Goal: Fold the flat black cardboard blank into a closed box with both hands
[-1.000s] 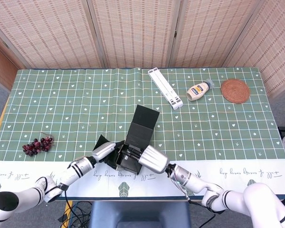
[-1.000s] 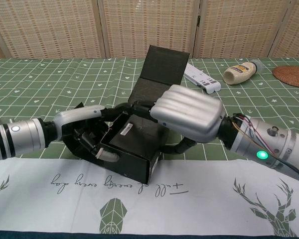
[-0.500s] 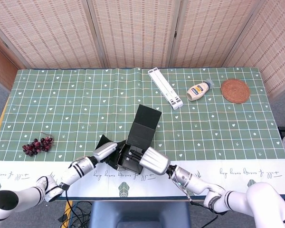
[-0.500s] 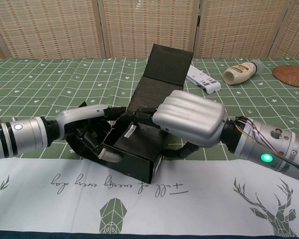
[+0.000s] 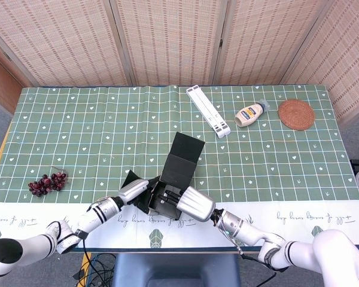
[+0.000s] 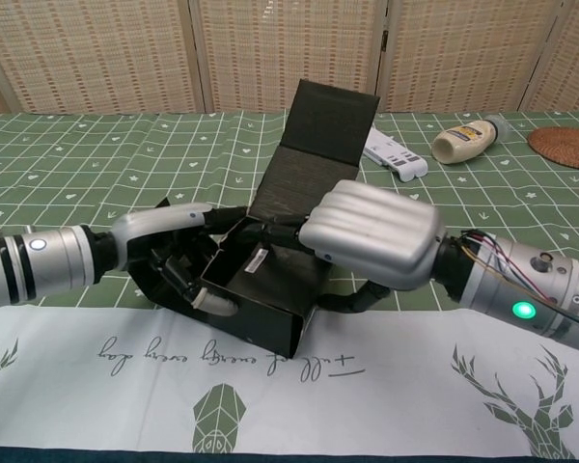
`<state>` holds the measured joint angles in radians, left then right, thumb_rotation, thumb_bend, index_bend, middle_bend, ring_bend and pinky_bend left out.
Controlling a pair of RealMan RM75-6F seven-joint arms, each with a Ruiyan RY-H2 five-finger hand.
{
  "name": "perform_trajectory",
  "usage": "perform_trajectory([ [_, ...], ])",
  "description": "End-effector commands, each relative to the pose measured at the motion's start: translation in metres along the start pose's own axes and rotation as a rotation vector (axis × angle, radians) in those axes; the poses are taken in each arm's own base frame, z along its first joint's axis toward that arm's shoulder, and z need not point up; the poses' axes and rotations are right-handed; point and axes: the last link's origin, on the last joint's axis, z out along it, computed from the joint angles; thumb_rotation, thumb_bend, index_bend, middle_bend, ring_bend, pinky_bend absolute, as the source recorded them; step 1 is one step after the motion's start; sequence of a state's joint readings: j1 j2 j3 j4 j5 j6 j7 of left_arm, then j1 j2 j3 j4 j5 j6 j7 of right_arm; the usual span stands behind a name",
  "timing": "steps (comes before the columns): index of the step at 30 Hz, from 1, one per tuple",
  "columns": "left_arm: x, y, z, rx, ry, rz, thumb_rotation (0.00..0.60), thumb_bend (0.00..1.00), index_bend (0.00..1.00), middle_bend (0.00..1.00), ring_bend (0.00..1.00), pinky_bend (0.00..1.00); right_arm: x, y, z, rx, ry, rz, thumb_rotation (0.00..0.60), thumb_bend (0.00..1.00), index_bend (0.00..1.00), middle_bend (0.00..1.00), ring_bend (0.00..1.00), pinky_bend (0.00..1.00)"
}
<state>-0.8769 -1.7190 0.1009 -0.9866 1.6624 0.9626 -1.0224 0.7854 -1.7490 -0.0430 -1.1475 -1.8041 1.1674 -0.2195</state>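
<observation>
Near the worktop's front edge, the left hand (image 6: 179, 253) grips the half-formed black box's (image 6: 261, 289) left wall; the right hand (image 6: 372, 236) curls over its right rim. Brace both walls squarely before lowering the upright lid (image 6: 328, 121).

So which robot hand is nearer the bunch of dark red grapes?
Left. The left robot hand is at the black cardboard box's left side, on the grapes' half of the table; the right robot hand is further right.

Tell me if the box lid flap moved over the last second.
Yes. In the chest view the lid flap has risen and tipped back, now overlapping the white stand behind it.
</observation>
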Motion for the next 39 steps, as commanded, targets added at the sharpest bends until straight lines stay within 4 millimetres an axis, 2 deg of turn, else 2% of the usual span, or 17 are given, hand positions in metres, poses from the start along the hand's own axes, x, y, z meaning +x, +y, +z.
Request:
perform_trajectory([
  [1, -0.0009, 0.0, 0.0001, 0.002, -0.002, -0.001, 0.6, 0.08, 0.07, 0.16, 0.66, 0.88, -0.0001, -0.0002, 0.0002, 0.003, -0.004, -0.001, 0.6, 0.31, 0.11, 0.24, 0.71, 1.0],
  [13, -0.0007, 0.0014, -0.0002, 0.006, -0.007, -0.009, 0.6, 0.08, 0.07, 0.16, 0.66, 0.88, 0.0013, -0.0013, 0.0, 0.018, -0.023, -0.011, 0.6, 0.31, 0.13, 0.26, 0.71, 1.0],
  [21, -0.0017, 0.0023, 0.0008, 0.007, -0.008, -0.01, 0.6, 0.08, 0.14, 0.16, 0.66, 0.88, 0.0023, -0.0027, -0.0015, 0.029, -0.034, -0.017, 0.6, 0.32, 0.13, 0.26, 0.71, 1.0],
  [24, -0.0019, 0.0029, 0.0008, 0.007, -0.004, -0.014, 0.6, 0.08, 0.17, 0.18, 0.76, 0.88, 0.0032, -0.0032, -0.0018, 0.036, -0.041, -0.021, 0.6, 0.32, 0.13, 0.26, 0.71, 1.0],
  [27, -0.0024, 0.0034, 0.0007, 0.007, -0.001, -0.02, 0.6, 0.08, 0.18, 0.2, 0.75, 0.88, 0.0046, -0.0032, -0.0019, 0.038, -0.044, -0.026, 0.6, 0.32, 0.13, 0.26, 0.71, 1.0],
  [30, -0.0032, 0.0037, 0.0009, 0.006, 0.0, -0.019, 0.6, 0.08, 0.19, 0.21, 0.8, 0.88, 0.006, -0.0032, -0.0022, 0.039, -0.044, -0.029, 0.6, 0.32, 0.13, 0.26, 0.71, 1.0],
  [33, -0.0038, 0.0042, 0.0012, 0.005, 0.002, -0.022, 0.6, 0.08, 0.2, 0.22, 0.72, 0.88, 0.007, -0.0038, -0.0024, 0.042, -0.045, -0.032, 0.6, 0.32, 0.13, 0.26, 0.71, 1.0],
  [39, -0.0049, 0.0047, 0.0015, 0.005, 0.004, -0.027, 0.6, 0.08, 0.21, 0.23, 0.73, 0.88, 0.0075, -0.0054, -0.0021, 0.062, -0.065, -0.054, 0.6, 0.32, 0.14, 0.26, 0.71, 1.0],
])
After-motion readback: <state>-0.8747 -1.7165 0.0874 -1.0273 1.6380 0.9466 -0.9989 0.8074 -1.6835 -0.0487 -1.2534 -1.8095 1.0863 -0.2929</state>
